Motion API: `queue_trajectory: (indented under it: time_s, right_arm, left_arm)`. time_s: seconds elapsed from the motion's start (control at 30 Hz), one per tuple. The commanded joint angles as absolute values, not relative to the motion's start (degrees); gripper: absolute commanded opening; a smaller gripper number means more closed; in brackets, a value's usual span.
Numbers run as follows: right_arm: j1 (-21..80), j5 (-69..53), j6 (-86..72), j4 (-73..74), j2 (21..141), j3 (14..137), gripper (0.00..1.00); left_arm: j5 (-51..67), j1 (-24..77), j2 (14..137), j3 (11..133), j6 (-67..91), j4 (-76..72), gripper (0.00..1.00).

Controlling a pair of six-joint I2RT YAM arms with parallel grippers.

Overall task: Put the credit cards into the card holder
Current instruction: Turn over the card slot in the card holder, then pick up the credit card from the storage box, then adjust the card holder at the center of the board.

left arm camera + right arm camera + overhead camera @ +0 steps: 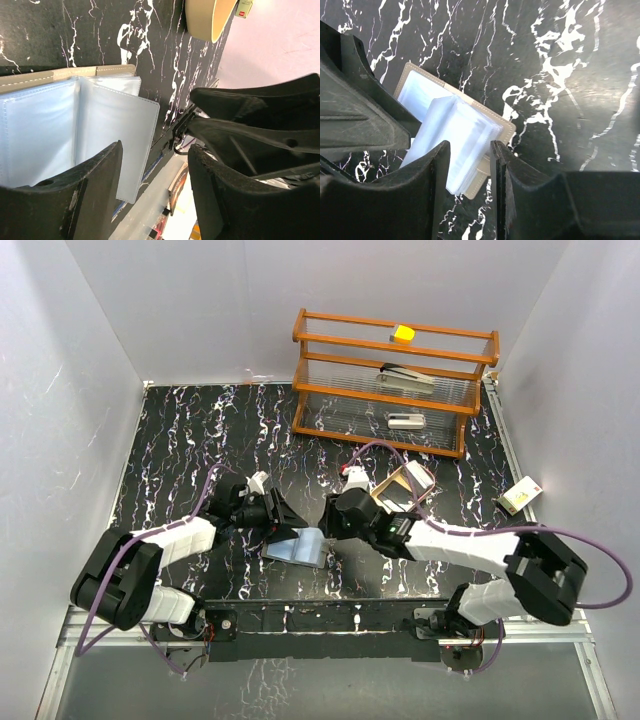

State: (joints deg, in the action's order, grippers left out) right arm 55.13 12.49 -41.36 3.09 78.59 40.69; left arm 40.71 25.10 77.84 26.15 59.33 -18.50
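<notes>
On the black table (180, 440), a smooth slab veined with white like marble, the largest thing before me is the wooden rack (330, 340) at the far side, with orange-brown rails around ribbed clear panels and a small yellow block (403, 333) on its top level. Nearer, just beyond my right arm, lies the tan wooden tray (210, 22), rounded and matte. Between my two wrists, toward the near edge, the card holder (455, 125) lies open and flat on the table: a pale greyish cover, roughly square, stitched along its rim, with glossy, bluish clear plastic sleeves fanned up from its spine like pages. My left gripper (155, 150) hangs over one side of those sleeves, its black, grainy fingers well apart and holding nothing. My right gripper (470, 147) hovers at the holder's opposite edge, jaws parted only narrowly; nothing is pinched between them, and I cannot tell whether they touch the sleeves.
</notes>
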Motion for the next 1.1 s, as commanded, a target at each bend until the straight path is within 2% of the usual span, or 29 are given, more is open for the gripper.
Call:
queue_trajectory:
  time_s: [0.0,0.2,0.37,0.5,0.63,0.73,0.77,1.07]
  right_arm:
    - [54.85,19.96,-35.33,9.57,72.53,42.5,0.38]
    - [51.88,27.19,-24.97,17.13,70.41,47.26,0.46]
    - [45.22,29.75,-17.55,20.29,72.47,50.42,0.51]
    - [38.73,30.24,-12.34,20.83,75.55,51.74,0.54]
    - [33.76,31.95,-8.76,22.36,79.74,54.12,0.57]
    - [31.78,34.62,-5.93,22.16,82.22,55.03,0.58]
    - [31.2,35.42,-5.1,22.2,83.17,55.38,0.58]
    - [27.39,38.62,0.21,23.98,90.35,59.79,0.57]
  left_arm:
    - [38.72,25.39,76.67,28.52,56.61,-14.44,0.52]
    - [29.89,25.4,72.67,32.63,49.16,-0.39,0.51]
    - [23.69,25.4,69.6,35.43,45.63,7.73,0.51]
    - [20.94,25.4,67.36,36.99,43.9,11.53,0.56]
    - [20.03,25.42,65.94,39.02,41.67,14.83,0.86]
    - [19.91,25.4,65.57,40.73,39.86,17.04,0.93]
    - [19.95,25.4,65.49,41.24,39.29,17.73,0.98]
    - [20.74,25.4,63.84,42.0,36.56,20.38,0.99]
